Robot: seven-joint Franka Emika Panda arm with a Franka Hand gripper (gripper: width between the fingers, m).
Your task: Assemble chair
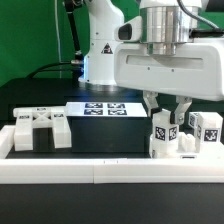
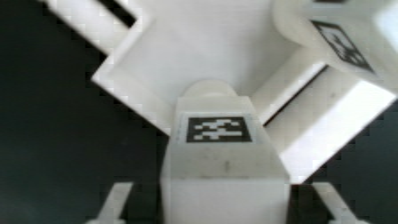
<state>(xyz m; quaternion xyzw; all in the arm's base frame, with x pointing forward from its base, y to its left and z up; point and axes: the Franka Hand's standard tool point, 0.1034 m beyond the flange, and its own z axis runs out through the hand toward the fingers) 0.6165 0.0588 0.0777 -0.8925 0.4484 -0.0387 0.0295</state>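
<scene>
A chunky white chair leg (image 1: 165, 136) with black-and-white tags stands upright near the front rail on the exterior view's right. My gripper (image 1: 166, 112) comes down from above with one finger on each side of its top, shut on it. In the wrist view the same leg (image 2: 221, 150) fills the middle, tag facing the camera, and my gripper (image 2: 222, 200) flanks it, each finger (image 2: 121, 200) tight beside it. The chair's back frame (image 1: 40, 129) lies at the exterior view's left. Another tagged chair part (image 1: 207, 127) stands right of the held leg.
The marker board (image 1: 105, 108) lies flat on the black table behind the parts. A long white border rail (image 1: 110, 171) runs along the front. Beyond the leg, the wrist view shows angled white chair parts (image 2: 134, 60), one of them (image 2: 338, 45) tagged.
</scene>
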